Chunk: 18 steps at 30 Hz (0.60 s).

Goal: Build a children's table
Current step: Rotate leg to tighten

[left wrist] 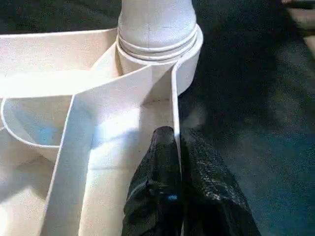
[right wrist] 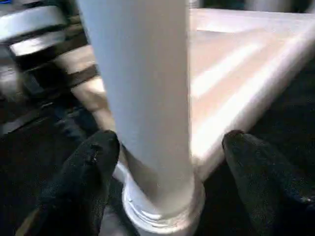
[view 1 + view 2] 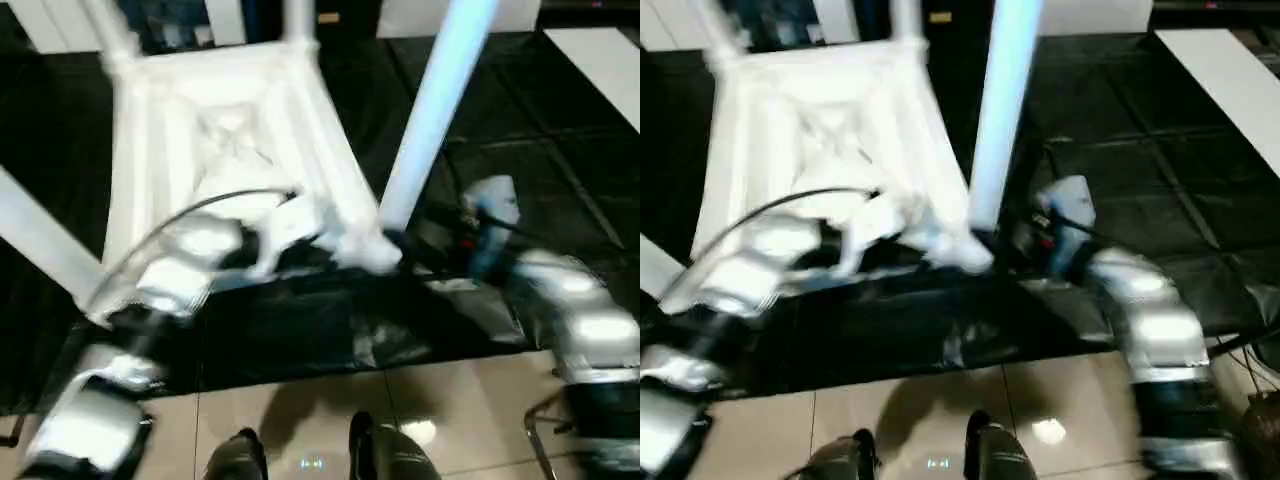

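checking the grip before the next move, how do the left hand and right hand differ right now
The left hand is shut on the thin rim wall of the table top, one finger either side. The right hand is open, its fingers straddling the leg with gaps, not touching it. Both work at the same corner socket, where that leg stands.

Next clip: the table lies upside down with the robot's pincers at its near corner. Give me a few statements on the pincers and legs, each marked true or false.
1. The table top lies underside up. True.
2. The left pincer hangs free of the table. False: its fingers are pinched on a thin rim wall.
3. The right pincer is clamped shut on the leg. False: its fingers stand apart on either side of it.
4. That leg sits in a corner socket. True.
5. The floor under the table is dark. True.
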{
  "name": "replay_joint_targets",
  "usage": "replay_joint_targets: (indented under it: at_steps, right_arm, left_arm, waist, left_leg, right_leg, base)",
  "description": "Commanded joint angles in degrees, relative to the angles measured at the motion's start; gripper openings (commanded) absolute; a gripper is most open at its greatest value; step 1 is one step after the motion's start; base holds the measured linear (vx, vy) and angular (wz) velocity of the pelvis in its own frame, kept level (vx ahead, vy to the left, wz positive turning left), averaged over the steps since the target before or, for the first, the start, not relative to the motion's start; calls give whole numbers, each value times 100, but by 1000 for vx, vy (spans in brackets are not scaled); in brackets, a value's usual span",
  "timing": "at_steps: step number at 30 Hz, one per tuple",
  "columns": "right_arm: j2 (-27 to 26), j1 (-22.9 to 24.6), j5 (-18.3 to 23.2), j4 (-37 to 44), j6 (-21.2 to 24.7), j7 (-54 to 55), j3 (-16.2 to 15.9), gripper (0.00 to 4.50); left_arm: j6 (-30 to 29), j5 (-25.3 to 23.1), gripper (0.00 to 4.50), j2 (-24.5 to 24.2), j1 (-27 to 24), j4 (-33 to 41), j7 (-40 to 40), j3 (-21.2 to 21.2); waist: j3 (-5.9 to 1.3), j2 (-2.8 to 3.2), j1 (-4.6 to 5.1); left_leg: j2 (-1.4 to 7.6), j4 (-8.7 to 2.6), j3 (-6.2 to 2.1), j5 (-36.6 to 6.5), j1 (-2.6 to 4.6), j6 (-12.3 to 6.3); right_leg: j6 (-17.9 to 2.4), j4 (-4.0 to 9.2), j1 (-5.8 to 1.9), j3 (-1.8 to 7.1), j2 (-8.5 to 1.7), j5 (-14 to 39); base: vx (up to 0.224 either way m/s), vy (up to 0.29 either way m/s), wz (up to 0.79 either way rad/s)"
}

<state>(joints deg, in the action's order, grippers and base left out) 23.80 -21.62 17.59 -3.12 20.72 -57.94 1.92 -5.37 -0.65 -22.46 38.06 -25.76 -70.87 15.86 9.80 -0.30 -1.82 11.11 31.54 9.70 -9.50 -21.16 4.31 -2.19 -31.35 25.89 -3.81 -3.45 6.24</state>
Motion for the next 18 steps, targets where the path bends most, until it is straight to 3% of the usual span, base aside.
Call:
replay_joint_targets:
  at_steps: [1, 5, 6, 9, 15, 18]
  right_arm:
    - [278, -185, 266, -174, -49, -860, -197, 369]
    - [486, -361, 323, -433, -107, -1524, -405, 352]
    - [533, -436, 310, -560, -146, -1738, -490, 352]
    - [578, -597, 208, -891, -350, -2068, -645, 324]
    - [691, -822, 33, -1286, -637, -2762, -1123, 290]
    - [659, -892, -28, -1431, -757, -2844, -1196, 269]
  left_arm:
    - [238, 209, 0, -94, -89, 77, -665, 246]
    - [398, 265, 0, -274, -112, 89, -1113, 372]
    - [442, 284, 0, -318, -121, 98, -1242, 411]
    - [548, 289, 0, -353, -118, 86, -1395, 458]
    - [683, 235, 0, -363, -69, -31, -1423, 508]
    - [745, 198, 0, -347, -36, -118, -1369, 498]
  waist:
    - [-478, -87, -9]
    - [-476, -55, -90]
    - [-486, -88, -103]
    - [-501, -103, -133]
    - [-476, -134, -157]
    - [-477, -145, -156]
  left_leg:
    - [121, -261, 19, -816, 37, -832]
    - [157, -246, 39, -751, 44, -838]
    - [162, -244, 43, -715, 45, -845]
    - [157, -229, 42, -637, 32, -850]
    - [143, -218, 39, -730, 18, -786]
    - [142, -222, 30, -730, 16, -743]
  right_leg:
    - [-1139, 275, -472, 233, -377, 1881]
    - [-1210, 233, -447, 245, -378, 1768]
    - [-1222, 229, -444, 244, -381, 1724]
    - [-1261, 200, -447, 242, -396, 1692]
    - [-1117, 225, -443, 245, -398, 2049]
    - [-1059, 229, -440, 246, -395, 2151]
  base:
    - [0, 0, 0]
    - [0, 0, 0]
    - [0, 0, 0]
    - [0, 0, 0]
    - [0, 0, 0]
    - [0, 0, 0]
